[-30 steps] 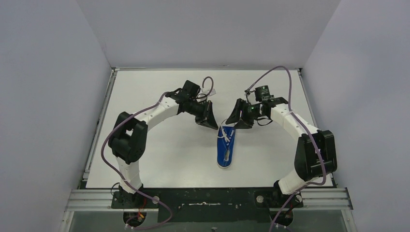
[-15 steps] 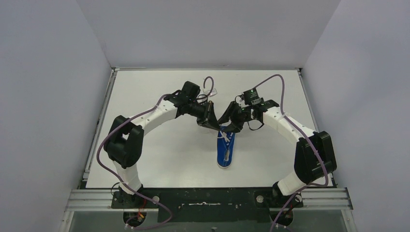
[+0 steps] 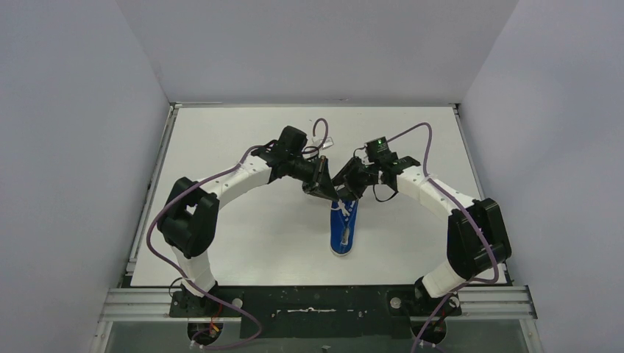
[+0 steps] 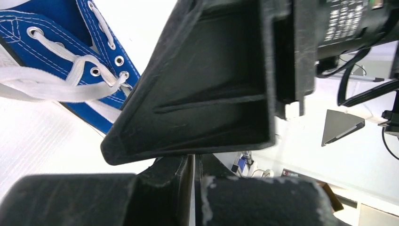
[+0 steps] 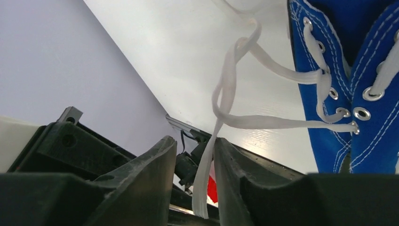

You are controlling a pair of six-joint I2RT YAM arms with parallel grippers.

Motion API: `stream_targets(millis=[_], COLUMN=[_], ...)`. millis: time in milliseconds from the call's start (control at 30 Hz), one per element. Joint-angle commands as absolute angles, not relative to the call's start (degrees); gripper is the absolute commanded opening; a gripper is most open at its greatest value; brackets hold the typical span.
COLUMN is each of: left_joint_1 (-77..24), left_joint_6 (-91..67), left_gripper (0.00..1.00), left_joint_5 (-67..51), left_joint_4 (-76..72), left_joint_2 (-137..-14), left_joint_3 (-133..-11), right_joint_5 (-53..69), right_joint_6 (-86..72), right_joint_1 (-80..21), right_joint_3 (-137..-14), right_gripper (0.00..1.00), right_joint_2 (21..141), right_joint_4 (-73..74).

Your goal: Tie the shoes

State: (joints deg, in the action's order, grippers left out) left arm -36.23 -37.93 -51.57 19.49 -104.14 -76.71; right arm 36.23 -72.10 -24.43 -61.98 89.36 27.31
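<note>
Blue canvas sneaker [image 3: 344, 229] lies at the middle of the white tabletop [image 3: 243, 132], toe toward the near edge, with the left gripper [image 3: 324, 193] and right gripper [image 3: 346, 193] meeting over its far end in the overhead view. The left wrist view shows that claw's fingers [image 4: 94, 197] pressed almost together beside the eyelets [image 4: 95, 71]; the right wrist view shows a white lace [image 5: 225, 89] running between fingers held narrowly apart, a firm pinch impossible to confirm

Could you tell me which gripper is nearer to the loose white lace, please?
Neither; both are at the lace. The lace passes between the right gripper's fingers; the left gripper sits just beside them, holding the lace's end.
</note>
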Motion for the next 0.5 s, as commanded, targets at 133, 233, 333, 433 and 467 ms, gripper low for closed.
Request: stream_targets(millis=[133, 233, 333, 433, 467], left_joint_1=[-35.84, -33.58, -31.99, -32.75, -32.86], left_joint_6=[-26.44, -14.16, -0.08, 12.41, 14.45], left_gripper=[0.24, 0.81, 0.87, 0.83, 0.82], left_joint_5=[-48.51, -41.36, -38.21, -31.31, -29.94], left_joint_4=[28.01, 33.63, 35.67, 34.65, 31.96], left_joint_2=[-100.8, -97.44, -97.72, -99.35, -99.88], left_joint_3=[-82.52, -80.13, -79.9, -79.6, -78.38], right_joint_5=[38.73, 39.0, 40.17, 41.0, 41.26], right_joint_6=[-76.39, -71.32, -68.65, -67.42, -66.97], right_joint_1=[-22.7, -20.37, -19.05, -18.25, -18.2], right_joint_3=[-57.16, -57.96, -58.45, -59.39, -59.8], right_gripper=[0.0, 0.0, 0.0, 0.0, 0.0], right_joint_2=[85.97, 85.38, 84.39, 83.43, 83.41], right_joint_4=[24.2, 28.52, 30.52, 31.88, 32.48])
